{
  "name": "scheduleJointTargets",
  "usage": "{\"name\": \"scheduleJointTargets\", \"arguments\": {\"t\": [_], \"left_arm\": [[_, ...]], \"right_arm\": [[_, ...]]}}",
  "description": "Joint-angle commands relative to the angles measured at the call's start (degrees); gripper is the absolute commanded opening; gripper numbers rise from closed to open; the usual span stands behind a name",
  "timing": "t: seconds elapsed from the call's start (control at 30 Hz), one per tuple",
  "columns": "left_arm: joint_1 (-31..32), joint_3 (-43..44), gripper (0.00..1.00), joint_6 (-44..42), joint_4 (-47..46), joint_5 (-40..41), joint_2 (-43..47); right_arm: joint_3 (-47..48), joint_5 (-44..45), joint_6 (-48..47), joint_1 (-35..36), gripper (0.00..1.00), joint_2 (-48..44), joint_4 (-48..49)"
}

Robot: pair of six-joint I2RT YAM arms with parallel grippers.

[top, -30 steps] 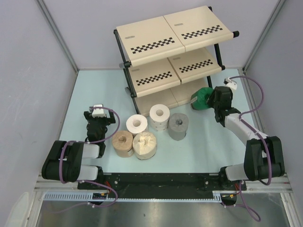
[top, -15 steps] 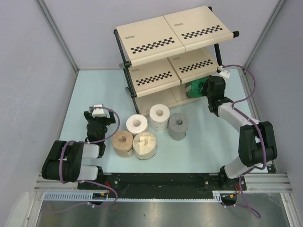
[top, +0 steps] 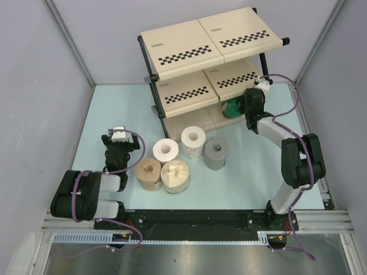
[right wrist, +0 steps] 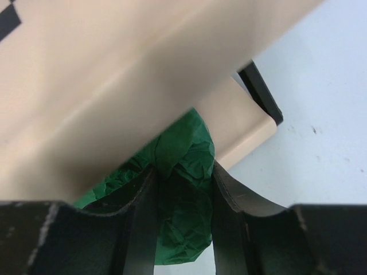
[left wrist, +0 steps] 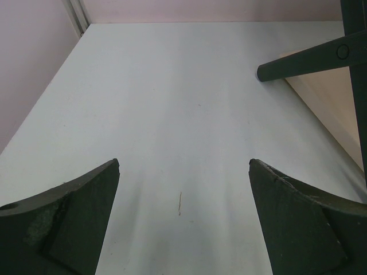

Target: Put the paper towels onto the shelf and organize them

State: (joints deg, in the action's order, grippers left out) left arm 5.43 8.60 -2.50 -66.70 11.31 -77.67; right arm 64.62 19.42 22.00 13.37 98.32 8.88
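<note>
My right gripper (top: 243,107) is shut on the green roll (top: 231,107) and holds it at the right end of the shelf's (top: 189,54) bottom tier, partly under the middle panel. In the right wrist view the green roll (right wrist: 183,200) is squeezed between my fingers (right wrist: 229,197), under a beige panel (right wrist: 114,86). Two white rolls (top: 165,150) (top: 193,139), the grey roll (top: 216,152), the tan-brown roll (top: 148,172) and the cream roll (top: 175,174) stand grouped on the table. My left gripper (top: 118,148) is open and empty, left of them; its view shows bare table between the fingers (left wrist: 74,217).
The shelf's black frame leg (left wrist: 309,60) and a beige panel edge (left wrist: 332,109) show at the right of the left wrist view. Grey walls enclose the light blue table (top: 252,177) on three sides.
My right gripper has carried the green roll leftward and away from me, further into the shelf's bottom tier. The left arm has not moved.
</note>
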Motion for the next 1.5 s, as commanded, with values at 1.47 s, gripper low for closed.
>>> {"name": "scheduleJointTargets", "arguments": {"t": [1.47], "left_arm": [[-0.2,0.7,1.00,0.3,-2.1,-1.2,0.8]], "right_arm": [[-11.9,-8.1,10.5,-4.5,0.65,-14.1,4.5]]}}
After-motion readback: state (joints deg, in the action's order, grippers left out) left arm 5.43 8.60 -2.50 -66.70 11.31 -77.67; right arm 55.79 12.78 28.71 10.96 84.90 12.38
